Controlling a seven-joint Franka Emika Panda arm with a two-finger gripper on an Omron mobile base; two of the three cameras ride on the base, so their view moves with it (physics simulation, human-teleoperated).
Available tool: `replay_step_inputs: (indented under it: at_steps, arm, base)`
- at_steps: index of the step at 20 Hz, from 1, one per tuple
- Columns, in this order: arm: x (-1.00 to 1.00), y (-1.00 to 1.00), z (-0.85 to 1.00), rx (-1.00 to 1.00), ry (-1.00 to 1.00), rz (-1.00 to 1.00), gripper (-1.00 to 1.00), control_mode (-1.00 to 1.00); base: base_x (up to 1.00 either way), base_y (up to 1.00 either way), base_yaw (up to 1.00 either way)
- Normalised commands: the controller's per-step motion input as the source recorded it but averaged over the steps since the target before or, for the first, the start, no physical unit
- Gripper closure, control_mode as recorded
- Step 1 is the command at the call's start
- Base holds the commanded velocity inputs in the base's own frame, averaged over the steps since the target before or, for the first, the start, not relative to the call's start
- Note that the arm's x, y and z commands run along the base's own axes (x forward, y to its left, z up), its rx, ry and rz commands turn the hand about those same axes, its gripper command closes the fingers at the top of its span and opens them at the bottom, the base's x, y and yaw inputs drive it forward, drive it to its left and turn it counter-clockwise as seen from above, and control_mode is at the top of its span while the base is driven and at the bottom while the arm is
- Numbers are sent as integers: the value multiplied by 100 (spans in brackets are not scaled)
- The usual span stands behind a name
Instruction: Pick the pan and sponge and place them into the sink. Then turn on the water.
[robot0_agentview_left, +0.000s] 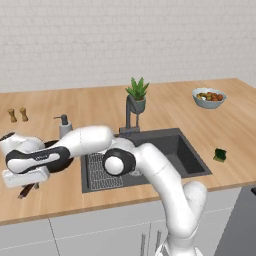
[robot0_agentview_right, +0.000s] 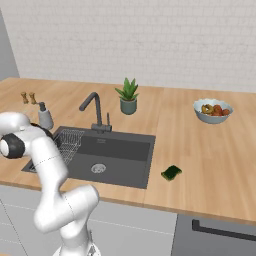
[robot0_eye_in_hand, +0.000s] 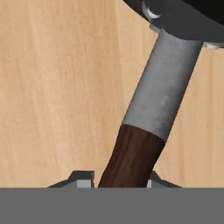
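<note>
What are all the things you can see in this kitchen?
pan: one, black, brown handle, counter left of sink
sponge: one, green, counter right of sink
sink: one, dark grey, set in counter
faucet: one, dark grey, behind sink
wire rack: one, grey, sink's left part
plant: one, green, behind sink
bowl: one, grey-blue, holding fruit, far right
soap bottle: one, grey, left of sink
shakers: two, brown, far left
gripper: one, jaws on either side of pan's handle

pan (robot0_eye_in_hand: 186, 17): one, at the tool's tips
sponge (robot0_agentview_left: 220, 155): one, far from the tool
sink (robot0_agentview_right: 135, 150): one
faucet (robot0_agentview_right: 92, 107): one
potted plant (robot0_agentview_left: 137, 94): one
fruit bowl (robot0_agentview_right: 213, 111): one
soap dispenser (robot0_agentview_right: 45, 116): one
shakers (robot0_agentview_left: 17, 115): two
</note>
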Motion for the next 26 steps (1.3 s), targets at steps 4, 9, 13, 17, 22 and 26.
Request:
replay_step_inputs:
  at_steps: [4,9,13,17,22,26]
  arm:
    - [0,-63,25,25,-26,-16,100,-100]
    - [0,-70,20,24,-26,-31,100,-100]
    - [-1,-79,-3,4,-10,-47,100,-100]
    - [-1,-88,0,4,-1,-36,100,-100]
    - [-1,-68,0,5,0,-26,100,-100]
    - [0,-20,-6,0,0,-6,100,-100]
  base:
    - [0,0,0]
    - [0,0,0]
    - [0,0,0]
    - [0,0,0]
    - [0,0,0]
    - [0,0,0]
